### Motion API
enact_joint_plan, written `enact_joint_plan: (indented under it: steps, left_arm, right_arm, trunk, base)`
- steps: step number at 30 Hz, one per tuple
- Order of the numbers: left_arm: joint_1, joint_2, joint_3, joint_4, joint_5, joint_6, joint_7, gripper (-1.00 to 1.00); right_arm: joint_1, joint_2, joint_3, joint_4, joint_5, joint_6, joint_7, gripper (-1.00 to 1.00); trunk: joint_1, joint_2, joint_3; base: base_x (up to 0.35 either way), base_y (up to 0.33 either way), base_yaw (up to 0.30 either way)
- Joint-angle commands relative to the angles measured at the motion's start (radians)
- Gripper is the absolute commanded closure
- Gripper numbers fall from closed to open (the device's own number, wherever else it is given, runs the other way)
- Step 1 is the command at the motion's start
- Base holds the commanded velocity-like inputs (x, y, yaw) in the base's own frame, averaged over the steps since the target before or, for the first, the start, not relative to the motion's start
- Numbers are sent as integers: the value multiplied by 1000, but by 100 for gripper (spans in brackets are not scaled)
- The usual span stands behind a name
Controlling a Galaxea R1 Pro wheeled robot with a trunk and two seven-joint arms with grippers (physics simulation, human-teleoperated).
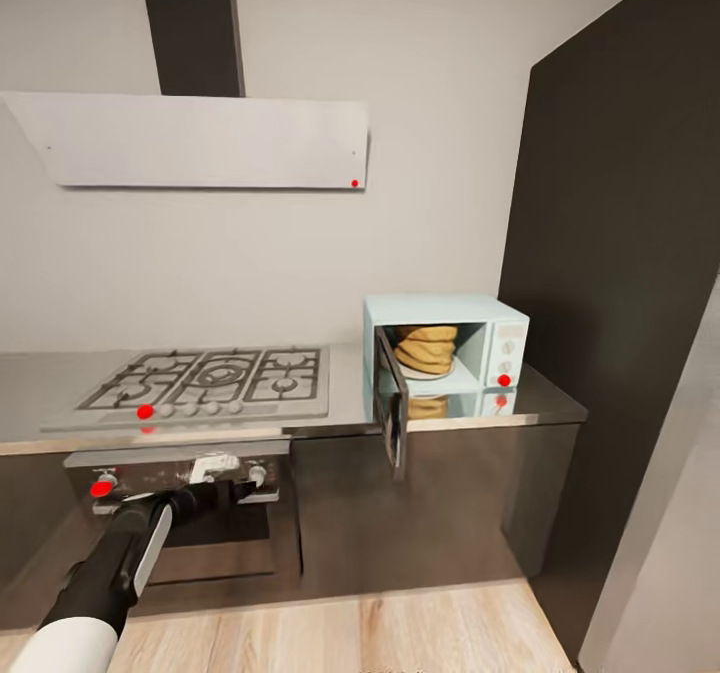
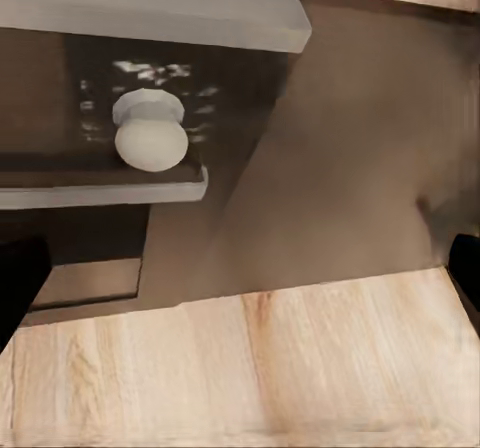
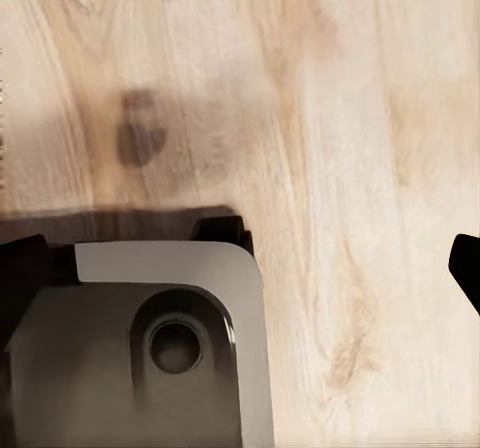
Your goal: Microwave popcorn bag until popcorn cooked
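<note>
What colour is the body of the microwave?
Pale mint-blue; the microwave shows best in the head view.

Head high; wrists perhaps floorward, close.

Along my left gripper point(image 2: 240, 268) I see its two black fingertips point(image 2: 18, 278) only at the frame's opposite edges, spread wide with nothing between them. Past them lies a pale, grained wooden floor point(image 2: 270, 368). Beyond the floor rises a dark grey-brown cabinet front point(image 2: 340, 168). Beside that front is a dark glossy oven control panel point(image 2: 100, 88) carrying a rounded white knob point(image 2: 150, 138), with a grey steel strip point(image 2: 150, 13) on one side of the knob and a grey steel bar point(image 2: 100, 188) on the other
</note>
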Motion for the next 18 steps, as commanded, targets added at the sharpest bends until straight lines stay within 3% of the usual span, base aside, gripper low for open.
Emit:
enact_joint_plan:
  steps: [1,4,7,11,18]
  left_arm:
    - [-1,1,2,3,0,6,-33,-100]
    - [0,11,1,-4,-1,-1,-158,-100]
    - [0,28,1,-9,-1,-8,-212,-100]
    - [-1,39,3,-14,-1,-11,-227,-100]
    - [0,63,7,-58,-1,-6,-229,-100]
  right_arm:
    - [-1,1,-6,4,5,-5,0,-100]
    - [-1,4,-6,4,5,-6,0,-100]
    - [-1,5,-6,4,5,-5,0,-100]
    - [-1,7,-6,4,5,-4,0,-100]
    - [-1,8,-6,4,5,-4,0,-100]
  trunk:
    - [0,-1,-2]
    - [0,-1,-5]
    - [0,-1,-8]
    - [0,-1,-11]
    - [0,-1,-17]
  base:
    - [0,0,-234]
    - [0,0,-236]
    - [0,0,-244]
    - [68,0,-257]
    - [309,0,-261]
